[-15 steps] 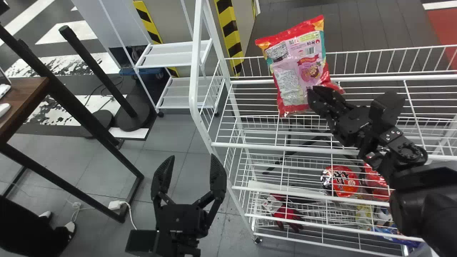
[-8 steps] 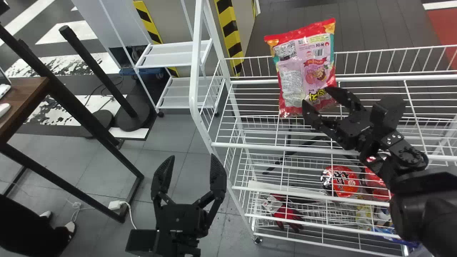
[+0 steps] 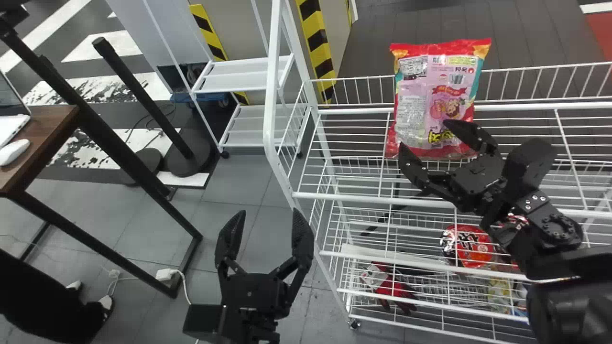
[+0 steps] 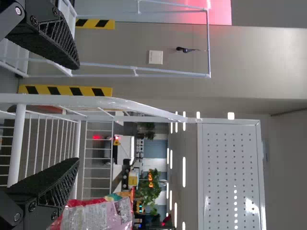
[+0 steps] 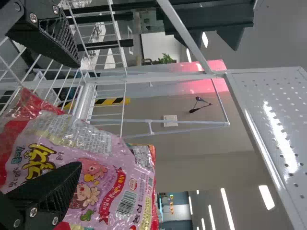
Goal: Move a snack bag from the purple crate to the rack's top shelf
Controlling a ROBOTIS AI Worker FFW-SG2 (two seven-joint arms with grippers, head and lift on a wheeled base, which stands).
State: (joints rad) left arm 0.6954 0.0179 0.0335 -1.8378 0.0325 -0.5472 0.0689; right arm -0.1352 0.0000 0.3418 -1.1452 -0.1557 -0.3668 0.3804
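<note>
A red-and-pink plastic snack bag stands on the white wire rack, upper right; the black right hand and left hand gape.

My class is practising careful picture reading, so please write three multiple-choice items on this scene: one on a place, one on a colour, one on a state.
1. Where on the rack is the snack bag?
A) lowest shelf
B) top shelf
C) hanging from an end post

2. What colour is the rack?
A) white
B) red
C) green

3. How do the fingers of the right gripper stand?
A) shut on the snack bag
B) shut on nothing
C) apart

Answers:
1. B: the head view shows the snack bag upright on the topmost wires.
2. A: its posts, rails and wires are all white.
3. C: the head view and right wrist view both show a wide gap between the two fingers.
</note>
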